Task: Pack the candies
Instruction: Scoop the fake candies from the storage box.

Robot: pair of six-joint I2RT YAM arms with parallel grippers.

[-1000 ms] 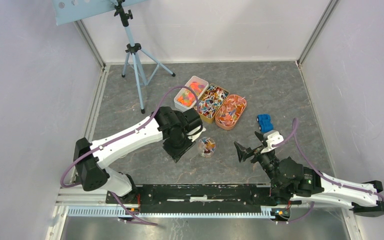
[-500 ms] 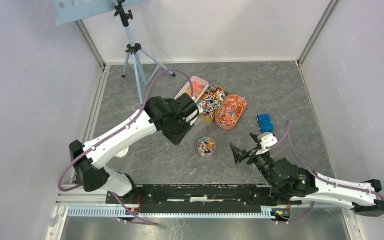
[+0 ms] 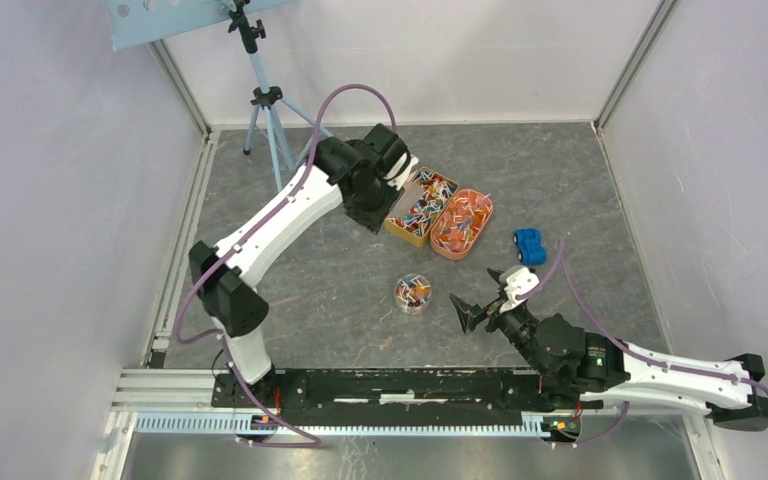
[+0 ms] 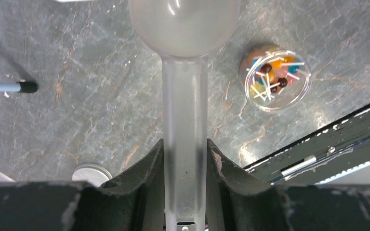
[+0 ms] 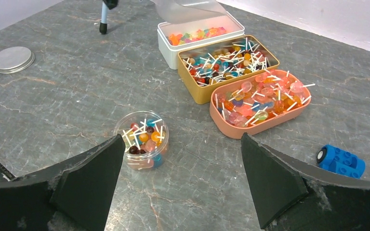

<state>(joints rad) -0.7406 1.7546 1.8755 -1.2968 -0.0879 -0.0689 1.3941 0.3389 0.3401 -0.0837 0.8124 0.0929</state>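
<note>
Three open containers of candies [image 5: 224,60] stand in a row at the far middle of the counter [image 3: 340,300]: white box [image 5: 172,50] of orange and red gummies, gold tin [image 5: 203,94] of white-sticked sweets, pink oval tin [image 5: 253,131] of much the same sort; one small clear jar [image 5: 142,139], part filled with mixed sweets, alone nearer the arms and well apart from the row; its metal lid [image 5: 12,58] lying off to the left; blue toy car [image 5: 341,161] to the right, no part of the job; left hand [image 4: 184,159] pressed in on the handle of a translucent scoop [image 4: 183,29], long axis running straight out from the fingers; bowl looks empty and hangs over the white box's far end, as the right wrist view shows it; right hand [image 5: 183,175] spread wide, holding nothing, well above the counter, jar just ahead and to its left, so the nearer hand to the jar; judged step: dip into the box beneath, then carry toward the near edge to the jar
</note>
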